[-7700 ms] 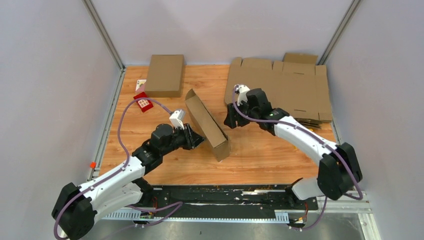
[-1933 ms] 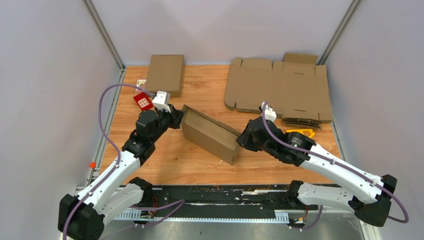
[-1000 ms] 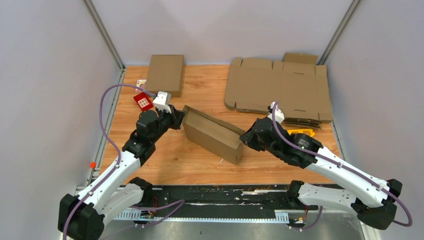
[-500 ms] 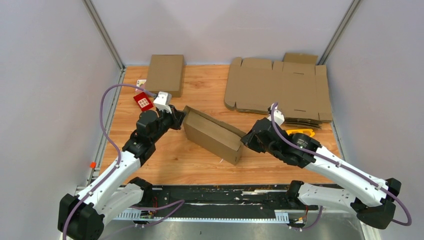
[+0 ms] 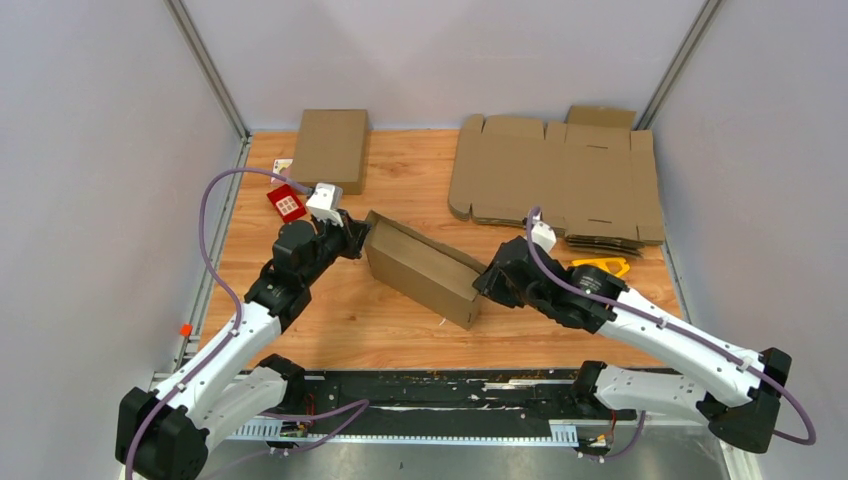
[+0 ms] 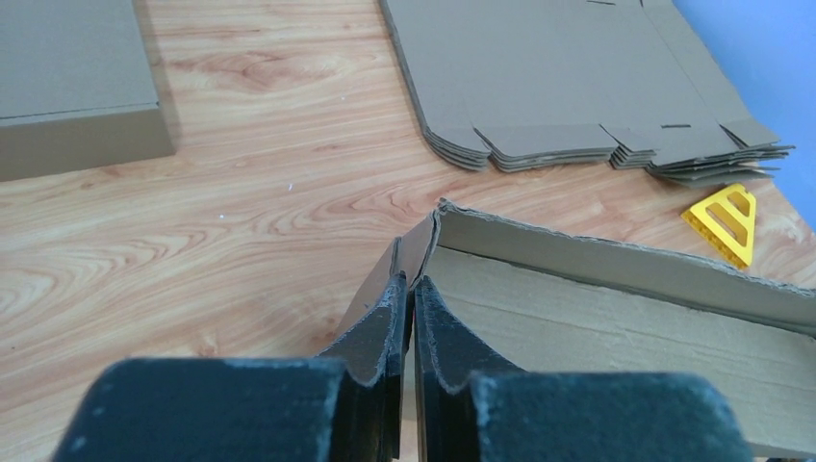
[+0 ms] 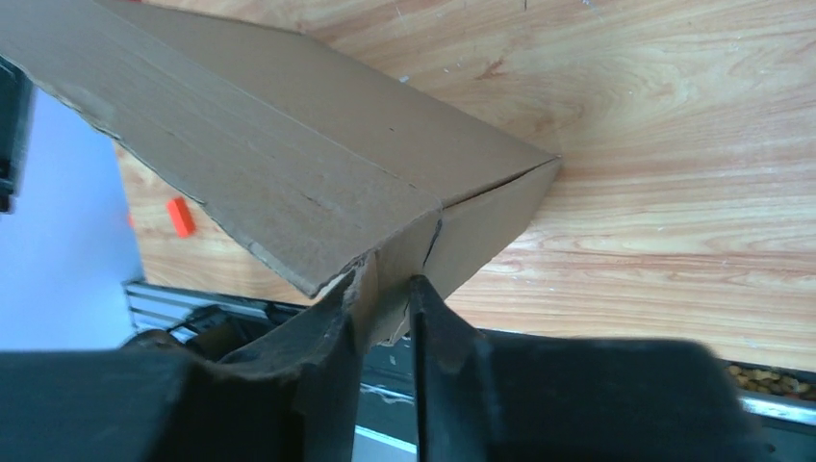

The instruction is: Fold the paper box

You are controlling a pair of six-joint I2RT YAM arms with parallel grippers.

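The box point(image 5: 420, 270) lies slantwise in the middle of the bench point(image 5: 380, 335), with a gripper at each end, I reckon to stop it sliding while I fold. The left gripper point(image 6: 411, 284) pinches the far-left corner wall. The right gripper point(image 7: 385, 284), jaws narrow, nips the far-right corner flap. From above, the arms hide both grips, and I can't make out whether the inner flaps are tucked.

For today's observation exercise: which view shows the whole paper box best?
Top external: the whole paper box shows, the left gripper and right gripper at opposite ends. The left wrist view shows only one corner and the inside; the right wrist view only the other end's outer faces.
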